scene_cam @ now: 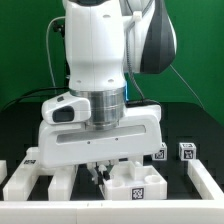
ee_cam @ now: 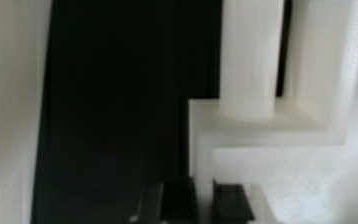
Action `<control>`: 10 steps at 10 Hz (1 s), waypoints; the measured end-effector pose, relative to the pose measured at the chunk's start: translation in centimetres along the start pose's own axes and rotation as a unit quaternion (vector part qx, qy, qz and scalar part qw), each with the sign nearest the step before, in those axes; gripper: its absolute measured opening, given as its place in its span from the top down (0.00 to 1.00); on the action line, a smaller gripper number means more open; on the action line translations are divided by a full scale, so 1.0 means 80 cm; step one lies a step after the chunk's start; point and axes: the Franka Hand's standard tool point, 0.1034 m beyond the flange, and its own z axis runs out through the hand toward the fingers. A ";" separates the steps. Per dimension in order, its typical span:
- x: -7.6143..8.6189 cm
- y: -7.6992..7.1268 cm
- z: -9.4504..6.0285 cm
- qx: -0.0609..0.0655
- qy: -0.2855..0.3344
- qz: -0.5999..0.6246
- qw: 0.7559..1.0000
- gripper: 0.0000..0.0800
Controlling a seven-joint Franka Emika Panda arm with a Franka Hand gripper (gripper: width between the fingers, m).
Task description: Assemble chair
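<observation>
Loose white chair parts lie along the front of the black table. One blocky part with a tag [scene_cam: 136, 187] sits just below my gripper [scene_cam: 103, 174]. Long bars lie at the exterior view's left [scene_cam: 20, 178] and right [scene_cam: 208, 178]. Two small tagged pieces [scene_cam: 186, 151] stand behind. In the wrist view my gripper [ee_cam: 204, 206] hangs low over the edge of a stepped white part [ee_cam: 274, 150]. Its dark fingers [ee_cam: 231, 205] are almost together, with only a thin pale sliver between them. The stepped part is most likely held by its thin wall.
The bulky white arm [scene_cam: 100, 60] hides the middle of the black table [scene_cam: 20, 125]. In the wrist view another white piece [ee_cam: 5, 100] lies across a dark strip of table [ee_cam: 114, 100] from the stepped part. A green backdrop stands behind.
</observation>
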 end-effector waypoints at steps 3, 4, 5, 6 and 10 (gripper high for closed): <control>0.028 -0.031 0.001 0.000 0.011 0.023 1.000 0.96; 0.033 -0.035 0.001 0.000 0.014 0.027 1.000 0.96; 0.038 -0.040 0.001 0.000 0.016 0.034 0.999 0.96; 0.042 -0.045 0.001 0.000 0.017 0.042 0.999 0.96; 0.043 -0.051 0.001 0.001 0.017 0.063 0.998 0.96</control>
